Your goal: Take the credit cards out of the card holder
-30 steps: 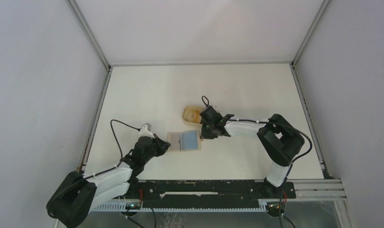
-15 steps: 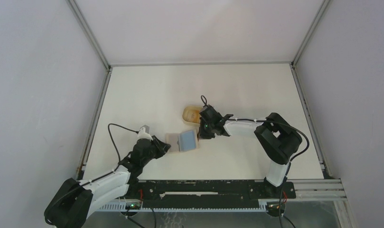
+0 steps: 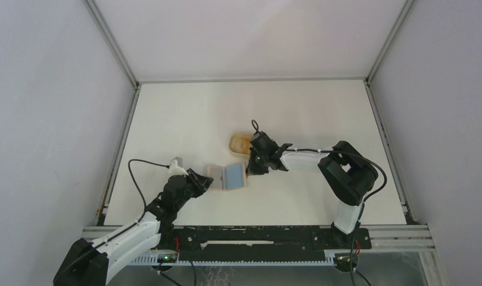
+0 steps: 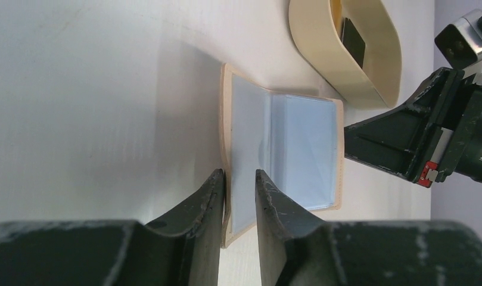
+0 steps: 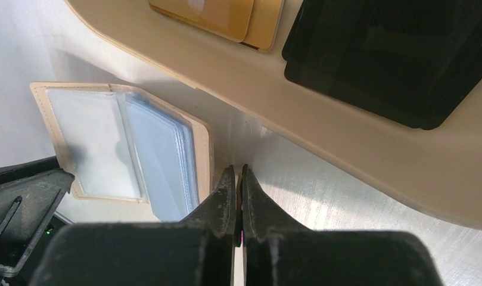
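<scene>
White table, pale grey walls

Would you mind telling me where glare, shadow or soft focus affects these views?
Right wrist view: glare streaks the table below the tray. Left wrist view: the near fingers are soft, the card holder sharp, with a shadow beside it. Top view: evenly lit.

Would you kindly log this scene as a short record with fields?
holder: lying open, bluish sleeves showing
tray: beside holder, holds black card and gold cards
left gripper: open, astride holder's edge
right gripper: shut, holding a thin card, tip between holder and tray
</scene>
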Robot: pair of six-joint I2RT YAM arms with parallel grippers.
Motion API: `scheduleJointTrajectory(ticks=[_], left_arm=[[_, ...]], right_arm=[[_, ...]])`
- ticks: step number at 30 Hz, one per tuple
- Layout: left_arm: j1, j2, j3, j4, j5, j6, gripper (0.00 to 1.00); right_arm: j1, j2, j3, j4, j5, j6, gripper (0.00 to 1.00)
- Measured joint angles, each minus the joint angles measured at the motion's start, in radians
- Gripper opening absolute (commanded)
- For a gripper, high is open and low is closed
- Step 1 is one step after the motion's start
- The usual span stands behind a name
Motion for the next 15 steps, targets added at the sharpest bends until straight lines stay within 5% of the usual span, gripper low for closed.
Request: scheduleJointTrajectory(ticks=[15], left_arm=[[0.006, -0.077, -0.001, -0.090, -0.049, -0.047, 0.26]], right_arm=[[0.000, 0.008, 0.000, 0.013, -0.024, -0.001, 0.00]])
